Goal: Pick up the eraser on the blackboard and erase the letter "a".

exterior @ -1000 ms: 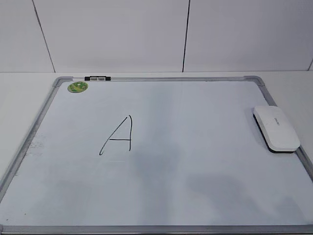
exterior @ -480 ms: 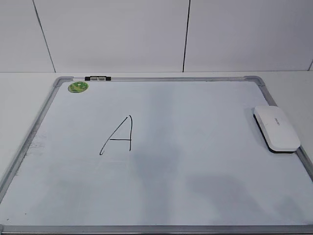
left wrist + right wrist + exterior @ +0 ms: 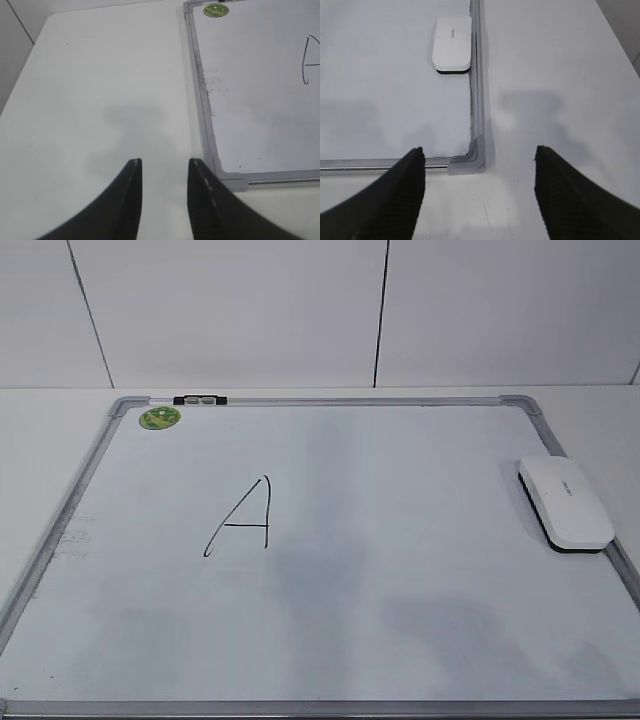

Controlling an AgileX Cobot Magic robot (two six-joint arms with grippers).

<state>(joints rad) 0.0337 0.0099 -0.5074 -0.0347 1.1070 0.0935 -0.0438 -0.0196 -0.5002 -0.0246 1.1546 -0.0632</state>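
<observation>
The white oblong eraser (image 3: 565,503) lies flat at the right edge of the whiteboard (image 3: 360,401), a white board in a grey frame. The eraser also shows in the right wrist view (image 3: 452,44), ahead and to the left of my right gripper (image 3: 479,147). That gripper is wide open and empty, hovering over the board's near right corner (image 3: 476,100). My left gripper (image 3: 165,161) is open and empty over the bare table, left of the board's near left corner (image 3: 200,85). No small lowercase "a" shows in any view. Neither gripper shows in the exterior view.
A large capital "A" with a crossbar (image 3: 243,518) is drawn left of the board's middle; its left edge shows in the left wrist view (image 3: 310,60). A green round magnet (image 3: 159,418) sits at the far left corner and also shows in the left wrist view (image 3: 215,10). A white table surrounds the board.
</observation>
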